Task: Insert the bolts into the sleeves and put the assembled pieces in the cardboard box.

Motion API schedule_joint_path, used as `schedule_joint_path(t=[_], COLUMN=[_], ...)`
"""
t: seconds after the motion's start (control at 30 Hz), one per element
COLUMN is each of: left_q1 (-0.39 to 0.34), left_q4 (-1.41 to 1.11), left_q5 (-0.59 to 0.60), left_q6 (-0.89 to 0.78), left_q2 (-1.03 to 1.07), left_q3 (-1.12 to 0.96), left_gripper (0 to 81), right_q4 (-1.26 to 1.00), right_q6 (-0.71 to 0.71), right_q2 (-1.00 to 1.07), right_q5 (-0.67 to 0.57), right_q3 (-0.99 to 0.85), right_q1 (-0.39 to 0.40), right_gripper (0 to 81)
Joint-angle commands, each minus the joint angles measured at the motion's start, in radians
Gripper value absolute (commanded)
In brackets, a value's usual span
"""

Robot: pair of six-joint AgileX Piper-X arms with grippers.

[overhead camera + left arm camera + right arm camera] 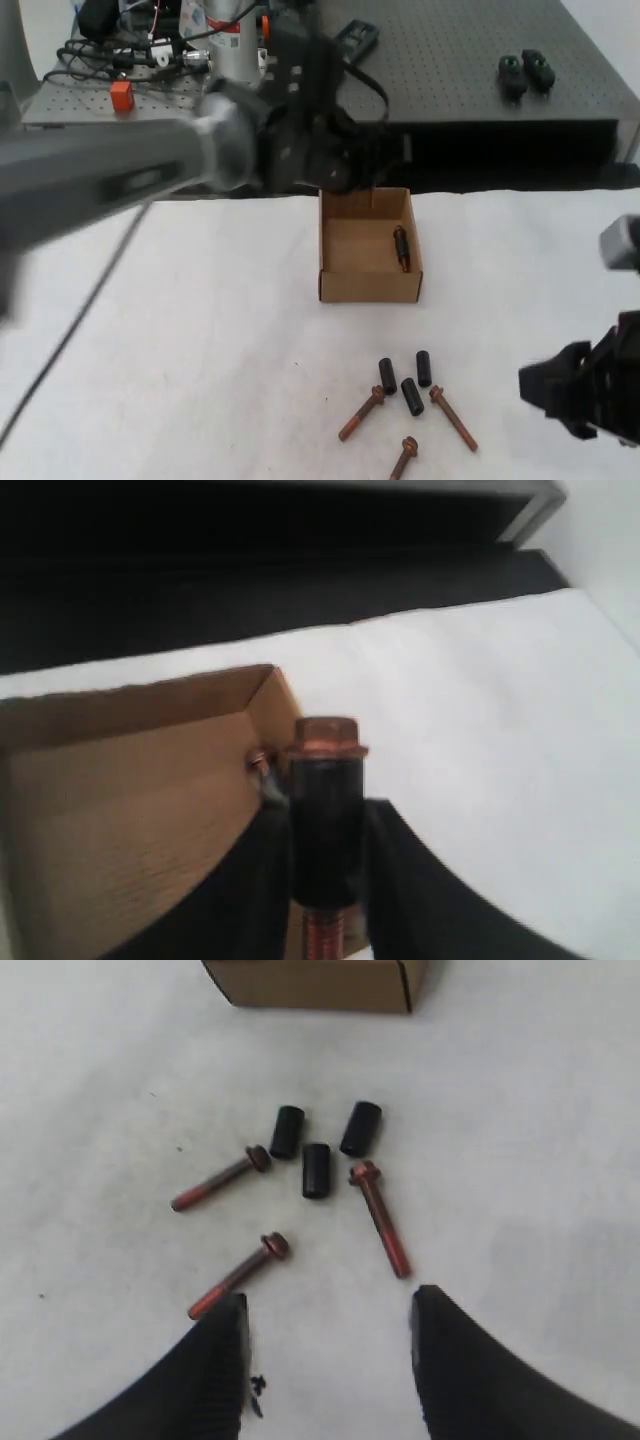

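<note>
1. Left gripper point(328, 825) had its two fingers clamped on an assembled piece point(325, 770): a black sleeve with a copper-coloured bolt through it. The bolt's head pointed up and its threaded end showed below the sleeve.
2. In the high view that gripper point(340, 165) hung above the far edge of the cardboard box point(368, 283). From the left wrist view the held piece stood just beside one corner of the box point(130, 780).
3. Inside the box, a second assembled piece point(402, 248) lay on the floor close along the right-hand wall.
4. Farther out, the right gripper point(330, 1325) had its fingers spread wide with nothing between them. It hung above the white-covered bench point(200, 350), to the right of the loose parts.
5. Three loose sleeves point(316, 1170) lay in a tight cluster on the cloth on the near side of the box.
6. Three loose bolts point(380, 1218) lay on the cloth, angled apart just on the near side of the sleeves. One bolt's head was right beside the middle sleeve.
7. Behind the bench stood a black perforated board point(450, 60).
</note>
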Motion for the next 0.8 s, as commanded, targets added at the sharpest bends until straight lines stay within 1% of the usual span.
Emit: schedule_joint_path(t=[0.0,0.07,0.17,0.3,0.4,0.53,0.63,0.77], left_q1=[0.001,0.001,0.001,0.001,0.001,0.001,0.001,0.001], left_q4=[0.014,0.063,0.091,0.091,0.089,0.089,0.089,0.091], left_q5=[0.002,0.005,0.029,0.046,0.046,0.046,0.058,0.099], left_q6=[0.013,0.013,0.004,-0.040,-0.040,-0.040,-0.040,-0.042], left_q2=[-0.023,0.056,0.132,0.168,0.176,0.175,0.175,0.171], left_q3=[-0.016,-0.106,-0.197,-0.224,-0.224,-0.224,-0.224,-0.224], left_gripper=[0.7,0.7,0.7,0.4,6.4,14.9,15.3,15.3], right_q4=[0.013,0.007,-0.040,-0.160,-0.210,-0.223,-0.268,-0.268], right_q6=[-0.013,-0.024,-0.093,-0.141,-0.162,-0.214,-0.215,-0.231], right_q2=[0.056,0.115,0.221,0.364,0.491,0.647,0.734,0.819], right_q5=[0.034,0.055,0.076,0.085,0.100,0.162,0.170,0.193], right_q3=[-0.001,-0.001,-0.001,-0.003,-0.025,-0.089,-0.135,-0.200], right_q1=[0.016,0.028,0.047,0.074,0.090,0.117,0.131,0.131], right_gripper=[37.7,37.7,36.6,34.9,34.9,34.9,34.9,34.9])
